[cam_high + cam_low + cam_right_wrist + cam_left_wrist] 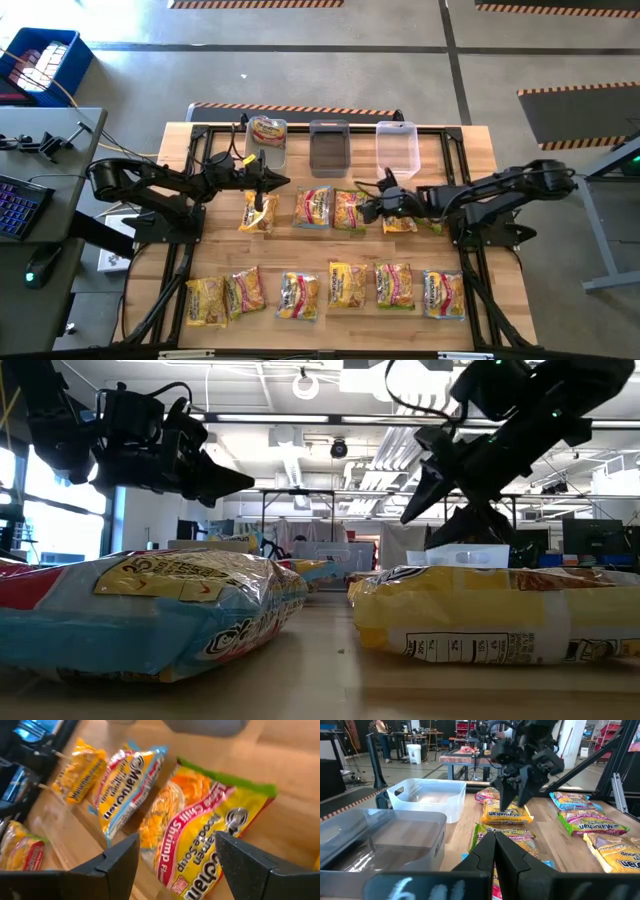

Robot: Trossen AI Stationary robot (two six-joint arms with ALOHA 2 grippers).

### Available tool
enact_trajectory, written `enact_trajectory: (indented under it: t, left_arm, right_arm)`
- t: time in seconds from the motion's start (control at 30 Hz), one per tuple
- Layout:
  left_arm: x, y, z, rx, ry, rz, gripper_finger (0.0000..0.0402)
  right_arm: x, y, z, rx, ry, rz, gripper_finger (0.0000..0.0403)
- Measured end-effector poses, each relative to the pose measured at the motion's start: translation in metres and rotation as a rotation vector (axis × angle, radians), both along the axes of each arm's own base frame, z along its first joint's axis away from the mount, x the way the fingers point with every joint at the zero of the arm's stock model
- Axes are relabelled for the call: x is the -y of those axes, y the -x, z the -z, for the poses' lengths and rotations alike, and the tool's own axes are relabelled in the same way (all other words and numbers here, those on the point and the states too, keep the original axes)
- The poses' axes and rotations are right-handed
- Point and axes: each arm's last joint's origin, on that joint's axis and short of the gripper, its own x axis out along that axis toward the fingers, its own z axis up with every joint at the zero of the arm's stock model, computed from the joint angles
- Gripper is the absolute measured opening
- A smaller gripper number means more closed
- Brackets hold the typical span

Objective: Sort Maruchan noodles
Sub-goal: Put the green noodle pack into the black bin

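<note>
The light wooden plank worktop (440,170) carries three rectangular plastic tubs along its twelve o'clock edge: a clear tub (267,141) at eleven o'clock with one packet inside, a dark smoky tub (329,146) at twelve, and an empty clear tub (398,146) at one o'clock. Across the middle lie five flat, crinkly yellow ramen packets (313,208) in a row from nine to three o'clock. Along the six o'clock edge lies a second row of six yellow packets (348,284), the two at seven o'clock overlapping.
</note>
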Motion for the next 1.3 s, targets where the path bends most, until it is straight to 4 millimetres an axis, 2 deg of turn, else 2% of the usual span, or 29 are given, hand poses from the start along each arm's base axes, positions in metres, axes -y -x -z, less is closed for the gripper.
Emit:
enact_trajectory:
  t: [0.17, 0.3, 0.6, 0.93, 1.1, 1.3]
  left_arm:
    - [0.0, 0.0, 0.001, -0.006, -0.002, 0.0, 0.0]
    - [0.0, 0.0, 0.001, -0.012, 0.001, 0.0, 0.0]
    - [0.0, 0.0, 0.003, -0.029, -0.004, 0.002, 0.0]
    - [0.0, 0.0, 0.004, -0.04, -0.011, 0.003, 0.0]
    - [0.0, 0.0, 0.004, -0.042, -0.011, 0.003, 0.0]
    - [0.0, 0.0, 0.004, -0.042, -0.011, 0.003, 0.0]
  right_arm:
    - [0.001, -0.008, 0.012, -0.047, -0.11, 0.105, 0.0248]
    - [0.004, -0.013, 0.017, -0.092, -0.139, 0.121, 0.0251]
    - [0.01, -0.019, 0.026, -0.203, -0.222, 0.214, 0.029]
    - [0.009, -0.032, 0.044, -0.17, -0.295, 0.242, 0.0293]
    - [0.01, -0.033, 0.048, -0.176, -0.276, 0.259, 0.0266]
    - [0.011, -0.035, 0.047, -0.159, -0.237, 0.241, 0.0173]
